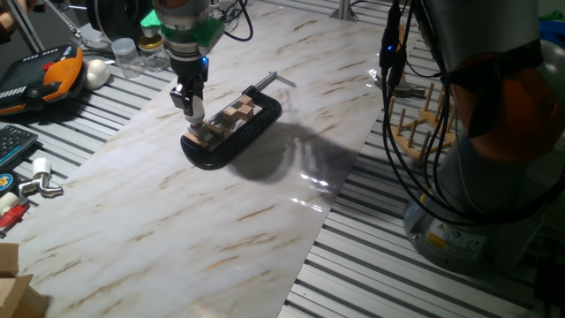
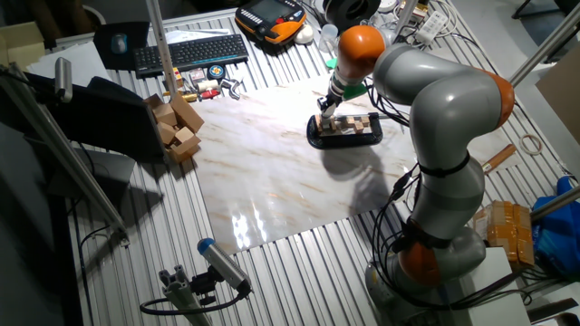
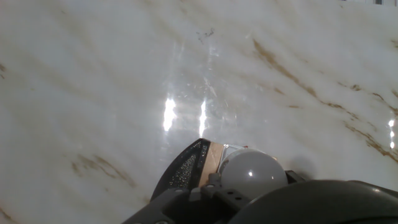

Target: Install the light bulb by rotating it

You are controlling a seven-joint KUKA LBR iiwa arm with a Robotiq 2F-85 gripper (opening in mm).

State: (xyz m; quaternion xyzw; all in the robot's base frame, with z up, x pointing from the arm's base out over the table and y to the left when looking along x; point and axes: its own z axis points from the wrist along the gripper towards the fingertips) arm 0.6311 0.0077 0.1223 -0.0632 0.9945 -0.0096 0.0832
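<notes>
Light bulb first: the small frosted white globe bulb [image 3: 252,176] shows most clearly in the hand view, sitting right at the fingertips of the two-finger gripper [image 1: 192,109], its round top facing the camera. Beneath and beside it that view shows a strip of pale wood and the dark edge of the black C-clamp [image 1: 265,119], so the bulb appears to stand over the near end of the fixture of small wooden blocks [image 1: 231,117] that the clamp holds. The clamp lies near the far edge of the marble-patterned board [image 1: 177,230], with its steel screw at its back end.

From both fixed views the gripper points straight down onto the fixture's near end, fingers narrow. They are holding the bulb (it shows there as a small pale globe between the fingertips).

The relation that matters: the bulb lies directly below the hand, along the line of the fingers, so its screw axis looks roughly in line with the wrist's own turning axis. My judgement is that the rotation can come from the wrist alone, provided that alignment holds; a tilt would likely cross-thread the base.
</notes>
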